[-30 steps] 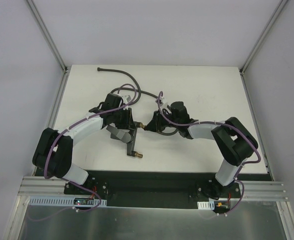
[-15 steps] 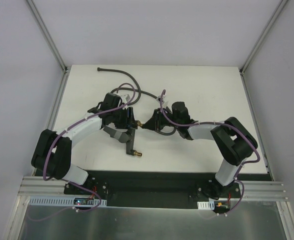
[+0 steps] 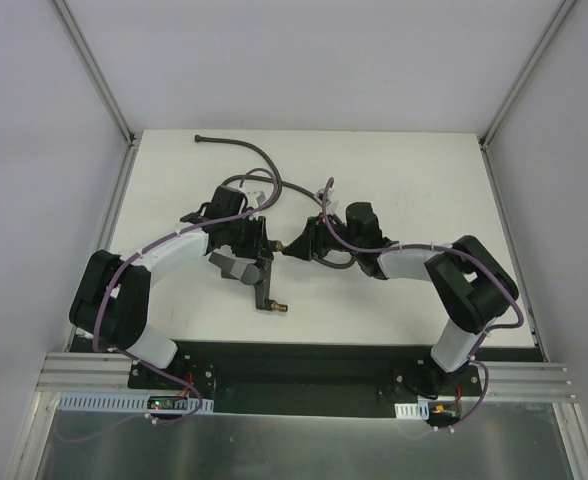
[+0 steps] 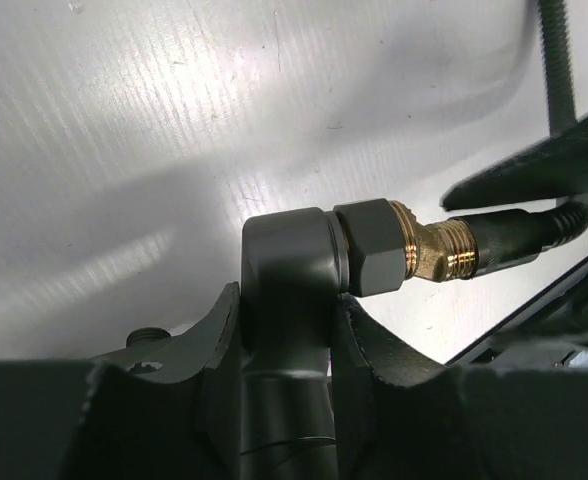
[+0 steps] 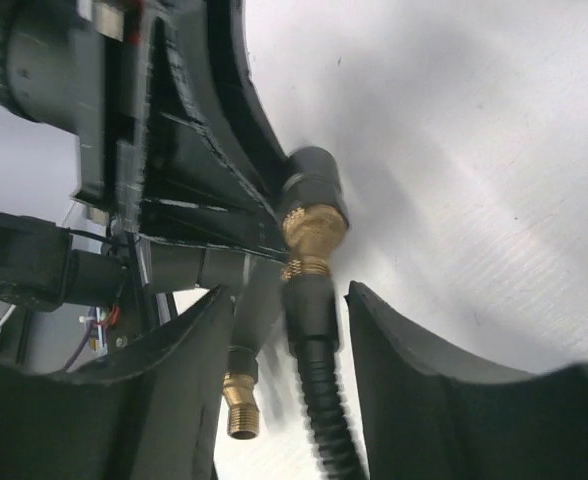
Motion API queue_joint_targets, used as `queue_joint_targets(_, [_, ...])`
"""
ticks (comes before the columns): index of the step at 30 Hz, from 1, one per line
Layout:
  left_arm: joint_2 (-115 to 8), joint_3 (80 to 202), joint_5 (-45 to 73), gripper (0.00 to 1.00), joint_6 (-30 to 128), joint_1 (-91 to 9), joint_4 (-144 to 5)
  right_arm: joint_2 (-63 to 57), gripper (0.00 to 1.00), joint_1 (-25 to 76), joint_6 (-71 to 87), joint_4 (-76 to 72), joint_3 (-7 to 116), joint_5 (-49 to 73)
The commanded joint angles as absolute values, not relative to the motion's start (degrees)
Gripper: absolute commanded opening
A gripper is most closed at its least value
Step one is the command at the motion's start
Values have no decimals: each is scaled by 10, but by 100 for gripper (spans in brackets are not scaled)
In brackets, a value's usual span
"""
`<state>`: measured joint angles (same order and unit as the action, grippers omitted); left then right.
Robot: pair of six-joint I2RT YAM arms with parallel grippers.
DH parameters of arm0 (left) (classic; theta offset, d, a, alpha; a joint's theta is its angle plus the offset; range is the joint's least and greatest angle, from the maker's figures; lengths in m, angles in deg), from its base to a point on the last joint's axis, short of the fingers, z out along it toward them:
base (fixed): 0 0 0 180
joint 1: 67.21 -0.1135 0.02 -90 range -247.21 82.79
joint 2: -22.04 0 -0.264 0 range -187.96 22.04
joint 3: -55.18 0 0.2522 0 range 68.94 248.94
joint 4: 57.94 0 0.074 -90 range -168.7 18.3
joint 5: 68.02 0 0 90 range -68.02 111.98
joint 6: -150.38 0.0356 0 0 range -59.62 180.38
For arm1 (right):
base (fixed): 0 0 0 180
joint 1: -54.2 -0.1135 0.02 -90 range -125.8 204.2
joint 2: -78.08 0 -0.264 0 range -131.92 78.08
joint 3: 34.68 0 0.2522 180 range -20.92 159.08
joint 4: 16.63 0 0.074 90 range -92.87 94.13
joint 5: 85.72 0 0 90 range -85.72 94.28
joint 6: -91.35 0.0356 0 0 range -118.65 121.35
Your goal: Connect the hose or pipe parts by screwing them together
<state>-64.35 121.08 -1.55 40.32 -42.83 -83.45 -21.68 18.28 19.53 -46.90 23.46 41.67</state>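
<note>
Change: little since a second ago; forked fitting and hose in the same spot between the two grippers; left arm's elbow shifted slightly toward the table.
Left gripper: clamps the fitting's grey body from both sides.
Right gripper: stands open, fingers either side of the hose end without touching it.
Joint: hose's black nut meets the fitting's brass threaded end straight ahead of the right gripper, just beside the left gripper's fingertips; how far screwed in, cannot tell.
Hose run: loops beyond both grippers, ends near the table's far edge, well past the left gripper.
Second brass end: free, on the near side of the left gripper.
Room: bare white table outward of the right gripper as far as the right edge; black base plate just nearer than the free brass end.
Writing: too small to read.
</note>
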Motion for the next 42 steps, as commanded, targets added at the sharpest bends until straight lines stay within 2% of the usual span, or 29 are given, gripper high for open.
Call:
queue_joint_targets(1, [-666,1223,-49,0,395,-427,-842,-138,62,179,95,-476,231,405])
queue_joint_targets(5, [-678,1246,-37,0,398,-429,-891,-59,74,174,-75,-338,233,355])
queue_joint_targets(6, [-686,1251,-34,0,401,-429,-899,-31,79,171,-117,-310,236,337])
queue_joint_targets(7, [-689,1255,-32,0,402,-429,-905,-17,80,153,-165,-280,238,321])
queue_joint_targets(8, [-690,1261,-30,0,402,-428,-914,-6,80,138,-296,-217,244,298])
queue_joint_targets(11, [-695,1272,-32,0,404,-429,-932,9,80,61,-537,-160,233,165])
queue_joint_targets(12, [-697,1275,-34,0,405,-429,-943,7,80,22,-594,-167,224,97])
queue_joint_targets(15, [-702,1285,-44,0,410,-429,-958,-11,79,-33,-719,-233,191,-8])
queue_joint_targets(23, [-708,1299,-68,0,419,-429,-986,-119,71,-89,-848,-271,225,-146])
queue_joint_targets(28, [-711,1301,-78,0,419,-429,-994,-160,67,-101,-861,-276,251,-159])
queue_joint_targets(34, [-713,1303,-98,0,417,-429,-996,-207,55,-110,-866,-288,279,-180])
queue_joint_targets(36, [-710,1303,-106,0,417,-428,-996,-218,48,-111,-864,-289,283,-178])
queue_joint_targets(39, [-702,1303,-110,0,419,-429,-996,-222,26,-111,-848,-289,281,-162])
queue_joint_targets(40, [-699,1303,-110,0,420,-429,-996,-217,14,-111,-839,-285,280,-148])
queue_joint_targets(42, [-694,1304,-107,0,425,-429,-990,-208,4,-111,-804,-267,280,-129])
